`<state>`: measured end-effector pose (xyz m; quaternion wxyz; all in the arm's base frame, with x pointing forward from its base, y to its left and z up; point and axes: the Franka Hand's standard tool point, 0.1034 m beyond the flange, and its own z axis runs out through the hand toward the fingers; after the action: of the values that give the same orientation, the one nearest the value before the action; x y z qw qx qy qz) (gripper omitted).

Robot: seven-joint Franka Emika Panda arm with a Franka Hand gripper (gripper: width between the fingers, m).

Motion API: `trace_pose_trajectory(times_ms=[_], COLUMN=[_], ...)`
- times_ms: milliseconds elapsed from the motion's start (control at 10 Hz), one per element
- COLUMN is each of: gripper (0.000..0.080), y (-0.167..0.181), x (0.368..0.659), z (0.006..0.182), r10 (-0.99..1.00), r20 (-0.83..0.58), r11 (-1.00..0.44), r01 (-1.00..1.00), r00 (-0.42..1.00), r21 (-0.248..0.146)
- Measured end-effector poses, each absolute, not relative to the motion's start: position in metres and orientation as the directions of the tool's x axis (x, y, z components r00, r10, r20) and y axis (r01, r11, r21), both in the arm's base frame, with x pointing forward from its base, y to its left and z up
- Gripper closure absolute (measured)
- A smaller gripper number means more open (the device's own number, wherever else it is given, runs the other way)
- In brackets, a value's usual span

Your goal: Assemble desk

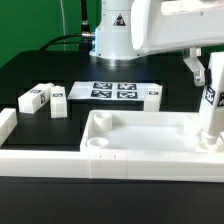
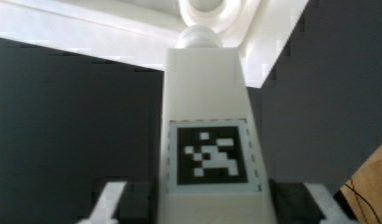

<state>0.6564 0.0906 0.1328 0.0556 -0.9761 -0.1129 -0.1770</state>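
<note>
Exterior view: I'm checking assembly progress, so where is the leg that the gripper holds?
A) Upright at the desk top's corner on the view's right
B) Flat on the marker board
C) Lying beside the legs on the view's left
A: the leg stands upright in the gripper, its lower end at the desk top corner on that view's right.

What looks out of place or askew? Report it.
Nothing stands out. The tool holds one leg roughly upright at the desk top's end on the exterior view's right; loose legs lie on the table near the marker board.
</note>
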Motion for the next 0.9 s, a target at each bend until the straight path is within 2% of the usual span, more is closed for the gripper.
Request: trace_pose_trajectory(times_ms=[500,900], gripper=[0.0511,0.0511], y=[0.102,0.101], x=[0.646,0.647], z=[0.119,0.119], r10=[0.215,0.225], r20=[0.354,0.360], r11=[-0.964,-0.962], r01=[0.255,0.264], r00=[0.910,0.906], r21=[-0.070,-0.064])
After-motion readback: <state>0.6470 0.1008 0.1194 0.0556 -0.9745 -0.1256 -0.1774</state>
